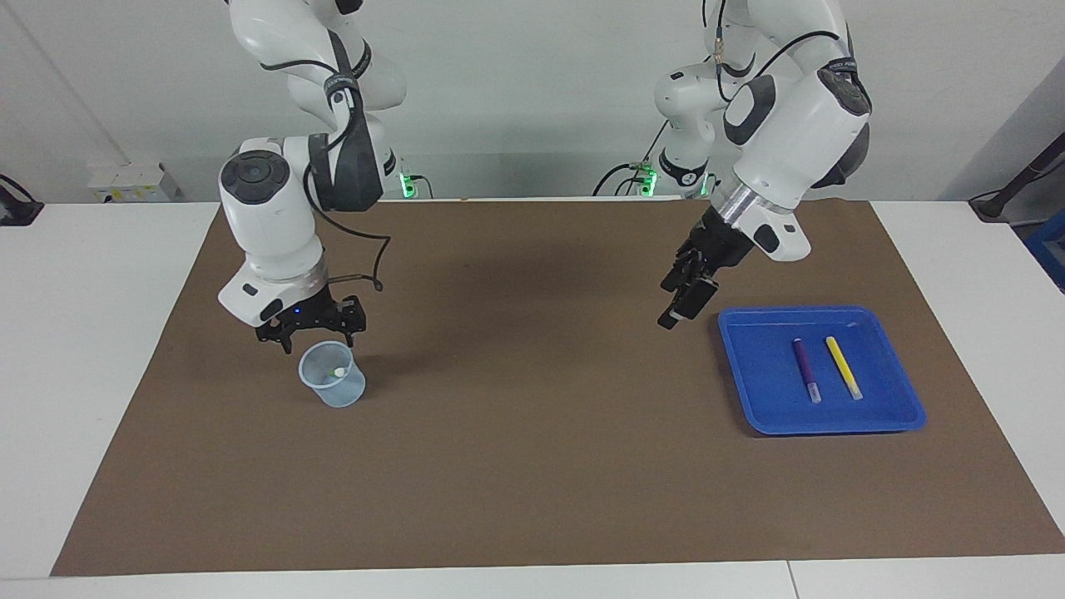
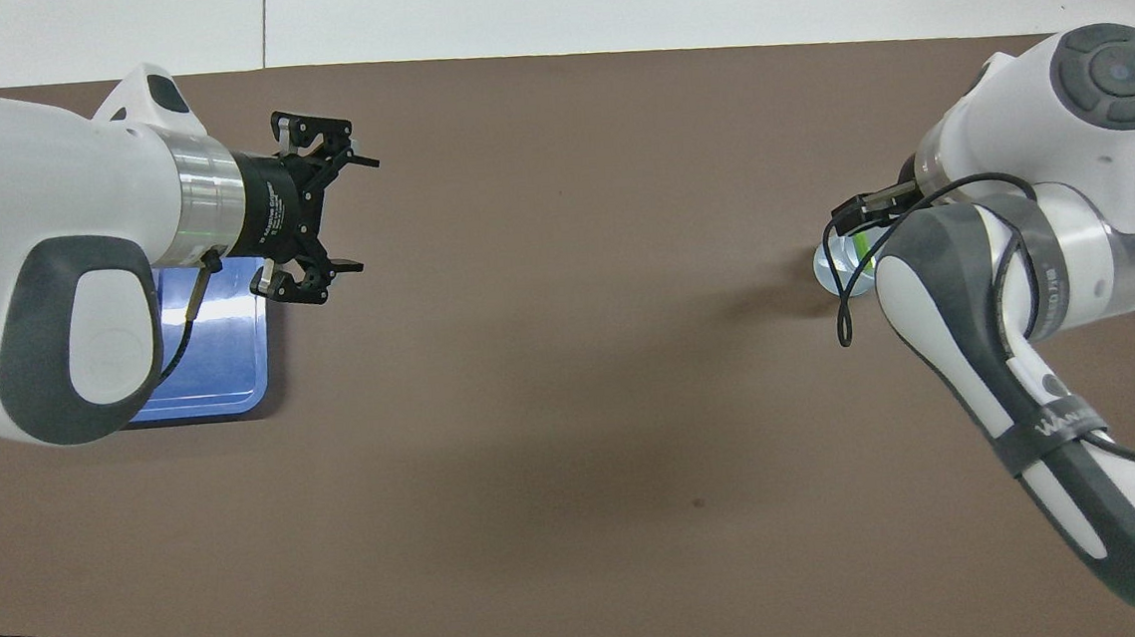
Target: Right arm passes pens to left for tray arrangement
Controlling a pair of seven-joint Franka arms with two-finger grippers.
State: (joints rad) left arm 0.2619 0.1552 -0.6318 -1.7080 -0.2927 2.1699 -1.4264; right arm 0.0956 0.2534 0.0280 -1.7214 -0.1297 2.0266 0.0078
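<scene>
Hovering my right gripper point(image 1: 314, 339) spread wide over the cup point(image 1: 333, 376), left gripper point(image 1: 684, 304) open beside the tray point(image 1: 903, 416), 2 pens point(image 1: 805, 369) inside

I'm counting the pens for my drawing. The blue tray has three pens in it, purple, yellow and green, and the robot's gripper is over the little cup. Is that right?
Not quite. The blue tray holds only two pens, the purple pen and the yellow pen. The green pen is in the little cup, with the right gripper over it. The facing view shows this.
</scene>
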